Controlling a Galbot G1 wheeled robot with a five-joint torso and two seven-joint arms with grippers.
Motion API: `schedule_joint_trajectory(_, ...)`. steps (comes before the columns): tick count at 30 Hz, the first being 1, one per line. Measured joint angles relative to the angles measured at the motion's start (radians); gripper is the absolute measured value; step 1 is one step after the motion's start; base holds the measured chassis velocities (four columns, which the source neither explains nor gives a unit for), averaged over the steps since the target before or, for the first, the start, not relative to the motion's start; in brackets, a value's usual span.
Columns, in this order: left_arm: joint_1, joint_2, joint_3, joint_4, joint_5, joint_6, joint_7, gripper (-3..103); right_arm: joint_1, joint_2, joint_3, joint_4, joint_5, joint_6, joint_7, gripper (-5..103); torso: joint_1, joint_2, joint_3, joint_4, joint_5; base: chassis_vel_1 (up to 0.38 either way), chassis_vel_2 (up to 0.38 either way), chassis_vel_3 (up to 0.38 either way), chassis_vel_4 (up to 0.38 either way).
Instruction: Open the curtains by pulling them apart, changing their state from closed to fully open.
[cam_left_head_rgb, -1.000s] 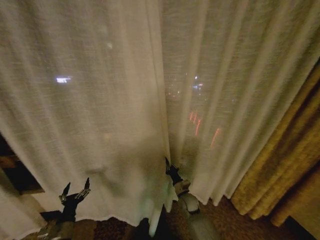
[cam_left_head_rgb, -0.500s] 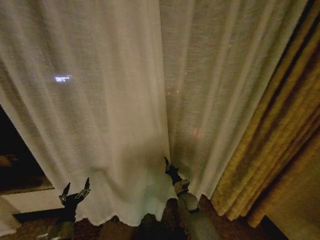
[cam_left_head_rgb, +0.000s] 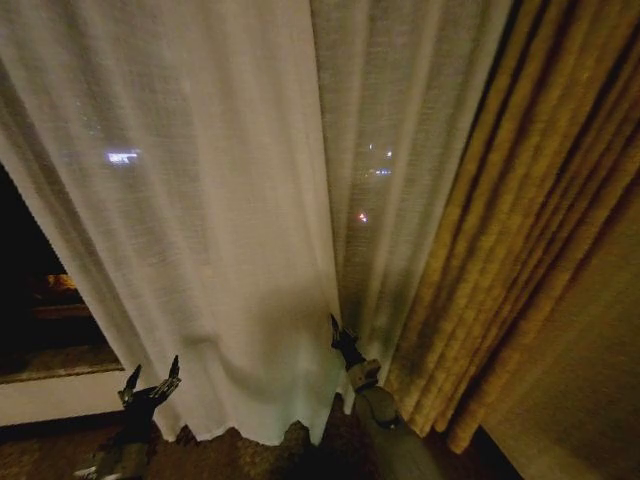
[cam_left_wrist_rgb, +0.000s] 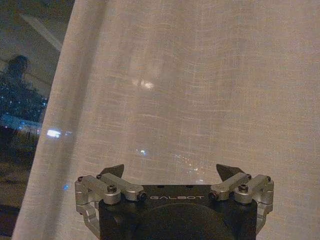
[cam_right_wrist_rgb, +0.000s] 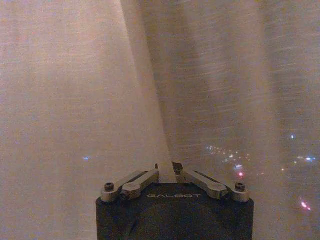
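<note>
I'm seeing the right pincer (cam_left_head_rgb: 333, 322) closing on the curtains (cam_left_head_rgb: 220, 200) at their seam, tips likely buried in fabric; at eight o'clock the left pincer (cam_left_head_rgb: 152, 378) is hanging spread, touching nothing.

Dark gap left of curtains (cam_left_head_rgb: 200, 200)

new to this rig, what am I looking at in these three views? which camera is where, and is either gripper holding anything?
A wheeled two-armed robot faces a window at night.

The head view looks forward and down: two sheer cream curtains, the left panel and right panel, meet at a seam, with a thick golden-brown drape to the right.

The left wrist view looks past the left gripper, low at the left in the head view. It is open and holds nothing, with the left panel ahead of it.

The right wrist view looks past the right gripper, at the seam, shut on a panel edge.
</note>
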Motion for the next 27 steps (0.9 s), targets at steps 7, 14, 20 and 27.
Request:
schedule_joint_trajectory(7, 0.0, 0.0, 0.0, 0.0, 0.0, 0.0, 0.0, 100, 0.011, 0.001, -0.004, 0.016, -0.023, 0.006, 0.023, 0, 0.0, 0.0, 0.0, -0.0003, 0.0002, -0.282, -0.312, 0.3, 0.288)
schedule_joint_trajectory(14, 0.0, 0.0, 0.0, 0.0, 0.0, 0.0, 0.0, 100, 0.011, 0.005, -0.011, 0.013, -0.066, 0.008, 0.034, 0, 0.0, 0.0, 0.0, -0.0002, 0.0002, -0.047, -0.076, 0.067, 0.059)
schedule_joint_trajectory(20, 0.0, 0.0, -0.001, 0.0, 0.0, 0.0, 0.0, 100, 0.02, 0.006, -0.027, 0.0, -0.123, -0.003, 0.037, 0, 0.0, 0.0, 0.0, 0.0001, -0.0006, 0.049, 0.041, -0.047, -0.054)
schedule_joint_trajectory(27, 0.0, 0.0, 0.0, 0.0, 0.0, 0.0, 0.0, 100, 0.076, 0.011, -0.048, -0.077, -0.129, -0.015, 0.06, 0, 0.0, 0.0, 0.0, 0.0, 0.0002, 0.0, 0.0, 0.0, 0.0)
